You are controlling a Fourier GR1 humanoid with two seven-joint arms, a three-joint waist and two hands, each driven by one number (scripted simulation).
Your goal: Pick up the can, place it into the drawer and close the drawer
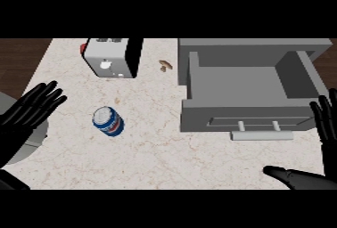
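Note:
A blue and white can (108,121) stands on the speckled counter, left of the middle. A grey drawer (247,87) is pulled open at the right, its inside bare, with a pale handle (262,133) on its front. My left hand (26,111) is at the left edge, fingers straight and spread, apart from the can. At the right edge shows my right hand (326,133), fingers straight and pointing up, its thumb low at the bottom right, beside the drawer front. Neither hand holds anything.
A white and black toaster (113,57) stands at the back left with a red thing behind it. A small brown object (164,66) lies between the toaster and the drawer. Dark wood floor shows beyond the counter's left edge.

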